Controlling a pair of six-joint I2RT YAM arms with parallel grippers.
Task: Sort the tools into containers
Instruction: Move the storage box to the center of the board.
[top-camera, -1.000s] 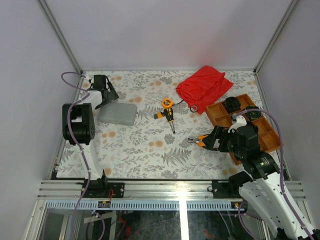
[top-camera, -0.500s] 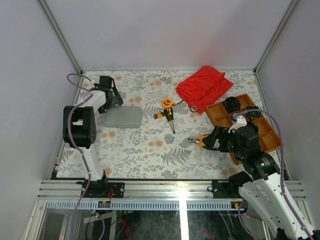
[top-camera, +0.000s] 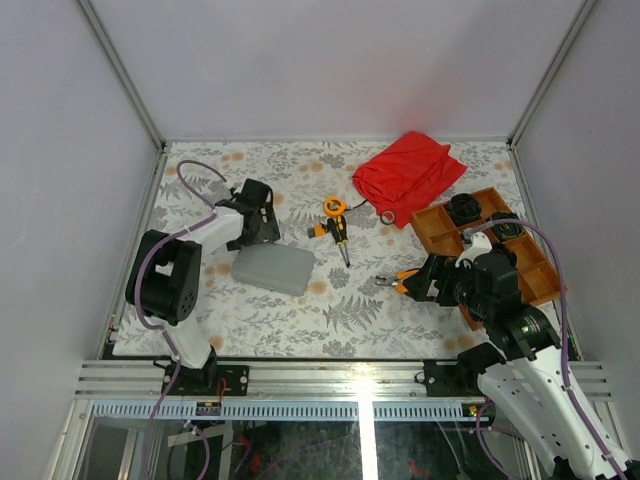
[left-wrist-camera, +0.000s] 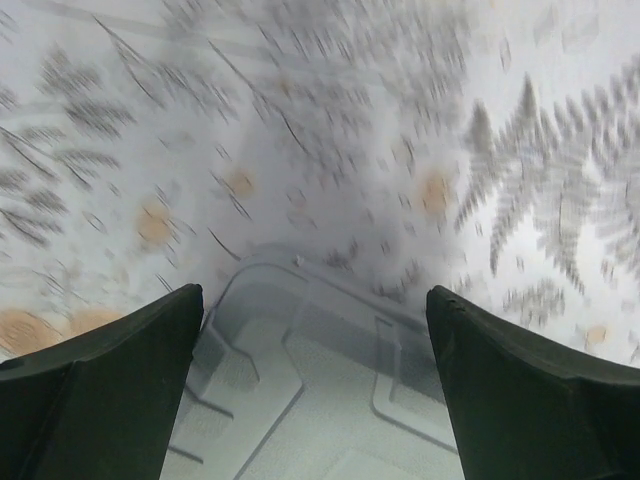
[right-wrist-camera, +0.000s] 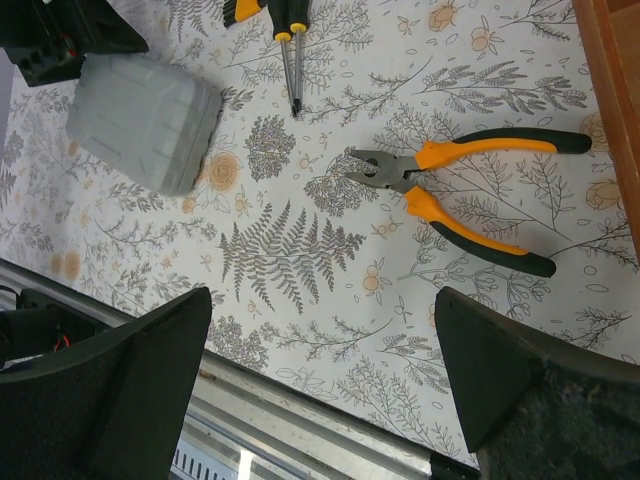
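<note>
The containers are shut together as one grey case (top-camera: 275, 268) (right-wrist-camera: 145, 120), lying left of centre. My left gripper (top-camera: 257, 216) (left-wrist-camera: 315, 330) straddles its far-left end, the jaws wide open. Orange-handled pliers (top-camera: 395, 282) (right-wrist-camera: 450, 190) lie on the patterned table just left of my right gripper (top-camera: 438, 278) (right-wrist-camera: 320, 330), which hangs open and holds nothing. A round orange tape measure (top-camera: 334, 206) and short screwdrivers (top-camera: 340, 235) (right-wrist-camera: 290, 40) lie at the centre.
A red cloth (top-camera: 408, 175) is bunched at the back right. An orange-brown divided tray (top-camera: 500, 255) with black round parts (top-camera: 463, 208) stands at the right edge. A metal rail (right-wrist-camera: 300, 420) runs along the table's near edge.
My left gripper has swept right and toward the near edge, and the grey case has come along with it, turning slightly. The right arm and the tools have not moved.
</note>
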